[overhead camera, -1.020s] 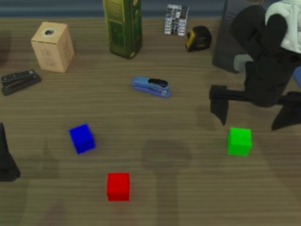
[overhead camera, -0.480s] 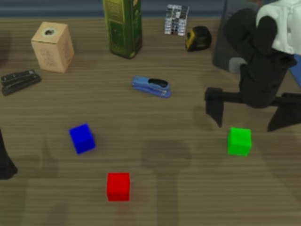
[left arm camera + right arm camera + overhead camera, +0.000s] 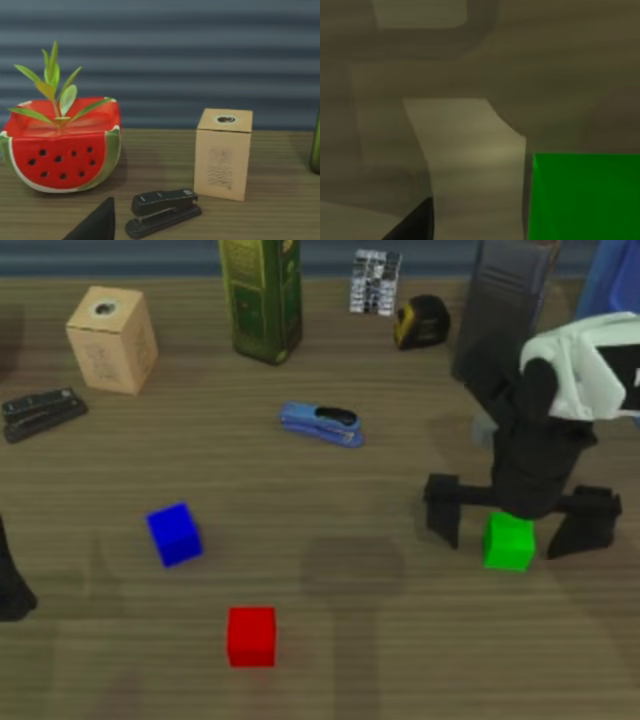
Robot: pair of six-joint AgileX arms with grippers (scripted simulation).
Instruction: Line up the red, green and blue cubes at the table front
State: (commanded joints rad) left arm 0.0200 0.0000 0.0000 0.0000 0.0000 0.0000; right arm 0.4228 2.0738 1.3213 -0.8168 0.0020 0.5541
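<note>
The green cube [image 3: 509, 541] sits on the right side of the table [image 3: 400, 640], well apart from the red cube [image 3: 251, 636] near the front and the blue cube [image 3: 174, 534] on the left. My right gripper [image 3: 508, 519] hangs over it with the jaws spread wide, one finger on each side and neither touching. To take it well, I judge I should come straight down until the fingers flank its side faces squarely, then close evenly so it does not twist or skid. In my right wrist view the cube [image 3: 582, 197] fills one corner, so I seem slightly off centre and may need a small correction first.

The path toward the red cube looks free. Farther back lie a blue stapler [image 3: 322, 425], a tan box [image 3: 111, 339], a black stapler [image 3: 42, 412], a green carton [image 3: 262, 298] and a tape measure [image 3: 420, 321], none between the cubes. My left arm is parked at the left edge; I cannot tell how its jaws stand.
</note>
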